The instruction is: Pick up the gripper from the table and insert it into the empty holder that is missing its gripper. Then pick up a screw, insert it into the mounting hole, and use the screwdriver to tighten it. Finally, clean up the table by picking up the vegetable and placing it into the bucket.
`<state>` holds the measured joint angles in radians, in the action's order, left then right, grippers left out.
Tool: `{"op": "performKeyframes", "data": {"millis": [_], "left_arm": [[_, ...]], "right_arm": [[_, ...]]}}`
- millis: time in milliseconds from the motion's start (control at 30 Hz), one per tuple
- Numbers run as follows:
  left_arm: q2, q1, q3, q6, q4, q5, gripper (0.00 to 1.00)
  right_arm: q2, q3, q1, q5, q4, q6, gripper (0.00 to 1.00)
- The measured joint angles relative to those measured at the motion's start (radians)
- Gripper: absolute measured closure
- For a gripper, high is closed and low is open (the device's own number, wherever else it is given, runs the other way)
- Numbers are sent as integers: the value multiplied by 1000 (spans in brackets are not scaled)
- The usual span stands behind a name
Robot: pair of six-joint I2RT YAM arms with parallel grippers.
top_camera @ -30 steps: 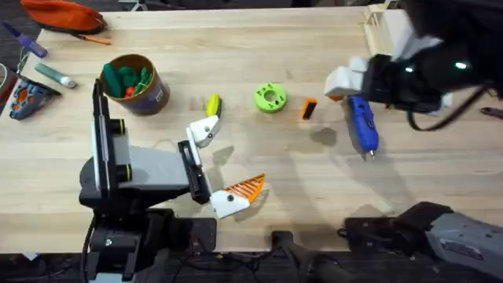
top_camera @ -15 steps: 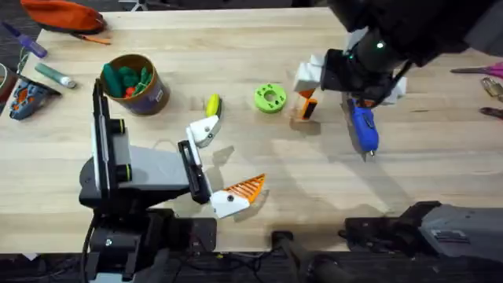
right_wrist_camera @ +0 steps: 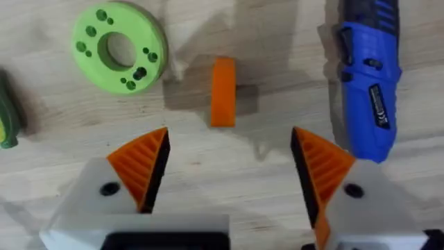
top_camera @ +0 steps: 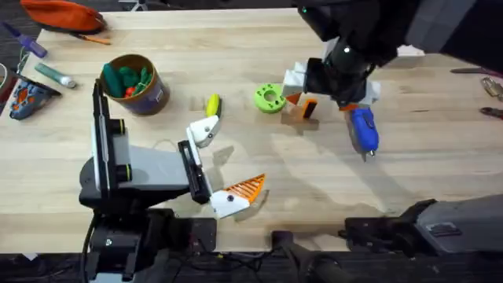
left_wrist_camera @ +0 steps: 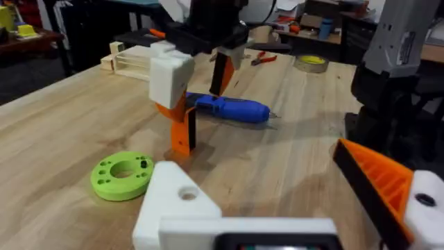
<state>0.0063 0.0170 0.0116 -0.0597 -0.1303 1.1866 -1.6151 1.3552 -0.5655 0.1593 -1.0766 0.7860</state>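
Note:
A small orange wedge with a black face stands on the table between the green disc (top_camera: pixel 269 98) and the blue screwdriver (top_camera: pixel 363 130). My right gripper (top_camera: pixel 302 93) hovers open just over it. In the right wrist view the wedge (right_wrist_camera: pixel 223 92) lies ahead of the gap between the orange fingers (right_wrist_camera: pixel 142 167). The white holder (top_camera: pixel 206 132) is the bare side of my left gripper (top_camera: pixel 224 163), which is held open above the table with nothing in it. A yellow vegetable (top_camera: pixel 212 104) lies near the holder. The brown bucket (top_camera: pixel 155 96) stands at the left.
The bucket holds green and orange toy vegetables. An orange pouch (top_camera: pixel 63 14) and small tools (top_camera: pixel 31 94) lie at the far left, pliers (top_camera: pixel 491 90) at the right edge. A tape roll (left_wrist_camera: pixel 312 62) sits beyond the screwdriver (left_wrist_camera: pixel 225 107).
My right arm has swung left from above the screwdriver to over the orange wedge, coming lower and closer to it. The left arm and the table's things have not moved.

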Motion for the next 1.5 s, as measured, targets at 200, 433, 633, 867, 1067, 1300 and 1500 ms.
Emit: {"op": "performKeyframes", "data": {"millis": [200, 433, 633, 867, 1067, 1300, 1500], "left_arm": [[0, 0, 0, 0, 0, 0, 13], [0, 0, 0, 0, 0, 0, 13], [0, 0, 0, 0, 0, 0, 12], [0, 0, 0, 0, 0, 0, 12], [0, 0, 0, 0, 0, 0, 12], [0, 0, 0, 0, 0, 0, 12], [0, 0, 0, 0, 0, 0, 12]], "right_arm": [[-35, 0, 3, -3, 15, 2, 8], [-97, 0, 38, -3, 30, 22, 8], [-113, 2, 46, -8, 74, 18, 55], [-115, 2, 46, -41, 87, 3, 130], [-135, 2, 46, -50, 90, -1, 239], [-136, 2, 46, -51, 92, -2, 415], [-136, 2, 46, -51, 93, -2, 481]]}}
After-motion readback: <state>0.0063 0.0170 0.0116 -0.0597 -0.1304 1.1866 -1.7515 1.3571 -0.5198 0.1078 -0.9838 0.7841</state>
